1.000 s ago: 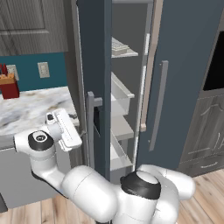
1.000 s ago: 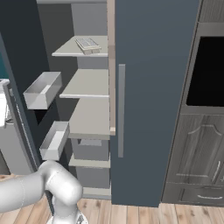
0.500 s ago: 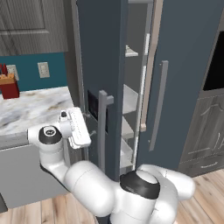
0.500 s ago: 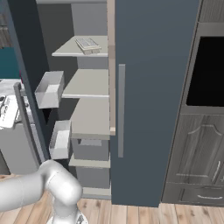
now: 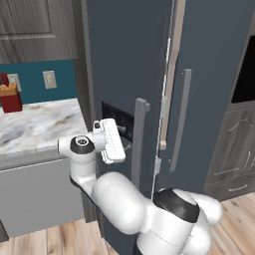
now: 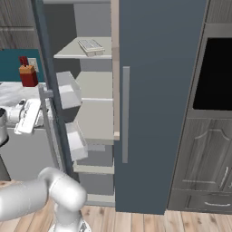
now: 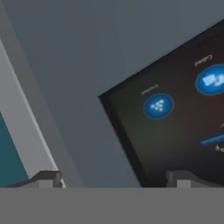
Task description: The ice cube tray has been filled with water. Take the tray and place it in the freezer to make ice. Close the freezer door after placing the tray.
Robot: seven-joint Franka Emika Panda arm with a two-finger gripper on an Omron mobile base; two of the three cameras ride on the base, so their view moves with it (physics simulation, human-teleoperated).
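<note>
The hand (image 7: 113,177) is sitting right up against the outer face of the freezer door (image 5: 124,60), its two dark fingertips (image 7: 46,178) standing wide apart with nothing between them. Just past the tips, the hand view is showing the slate-blue door skin and the door's black panel (image 7: 175,127) with its round blue lights, tilted across the picture. From the left base view the white hand (image 5: 110,141) is hovering at the left edge of that panel (image 5: 118,121), to the left of the long vertical silver handle (image 5: 139,142), which is not being gripped.

The freezer door is standing only partly open, swung out toward the near left. In the right base view its inner side is facing the camera, with two white door bins (image 6: 68,90) showing one above the other on it, and the hand (image 6: 27,117) is showing to the left of the door's edge.

The ice cube tray (image 6: 90,45) is lying flat on the upper white shelf (image 6: 68,50) inside the freezer (image 6: 93,118), toward the right of that shelf, well apart from the hand. Lower white shelves are stacked beneath it.

To the right, the plain slate-blue door (image 6: 158,104) is shut. To the left, the marble desk (image 5: 37,127) is carrying a red container (image 5: 10,98) against the teal wall.
</note>
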